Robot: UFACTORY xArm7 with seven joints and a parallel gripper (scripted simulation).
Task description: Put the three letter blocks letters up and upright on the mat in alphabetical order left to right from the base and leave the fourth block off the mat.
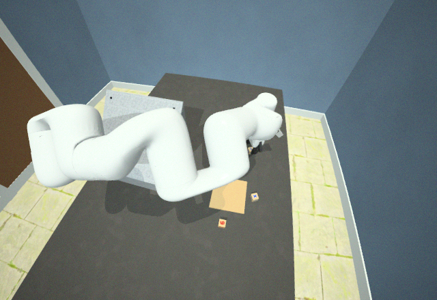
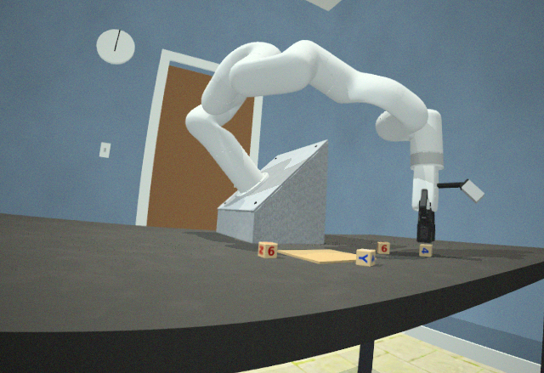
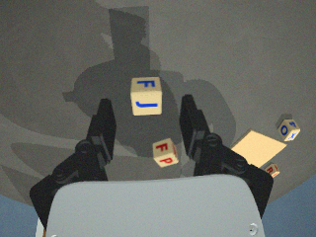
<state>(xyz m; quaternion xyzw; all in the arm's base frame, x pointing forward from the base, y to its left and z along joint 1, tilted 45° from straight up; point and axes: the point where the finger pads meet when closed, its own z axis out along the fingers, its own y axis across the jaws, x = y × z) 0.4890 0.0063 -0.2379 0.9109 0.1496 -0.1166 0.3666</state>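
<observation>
My gripper (image 3: 146, 110) (image 2: 425, 238) (image 1: 255, 147) is open and hangs just above a wooden block with a blue J on top (image 3: 145, 97) (image 2: 425, 250), fingers on either side of it. A block with a red P on top (image 3: 165, 152) (image 2: 383, 247) lies close by, toward the tan mat (image 1: 229, 196) (image 2: 320, 255) (image 3: 259, 148). A block with a blue X on top (image 1: 255, 197) (image 2: 365, 257) (image 3: 287, 129) lies just off the mat's right edge. A block with a red 6 on top (image 1: 222, 223) (image 2: 267, 250) lies off the mat's near edge. The mat is flat and bare.
The arm's grey wedge-shaped base (image 1: 141, 113) (image 2: 290, 202) stands behind the mat. The arm's links hang over the middle of the dark table (image 1: 141, 254). The table's right edge (image 1: 288, 184) runs near the blocks.
</observation>
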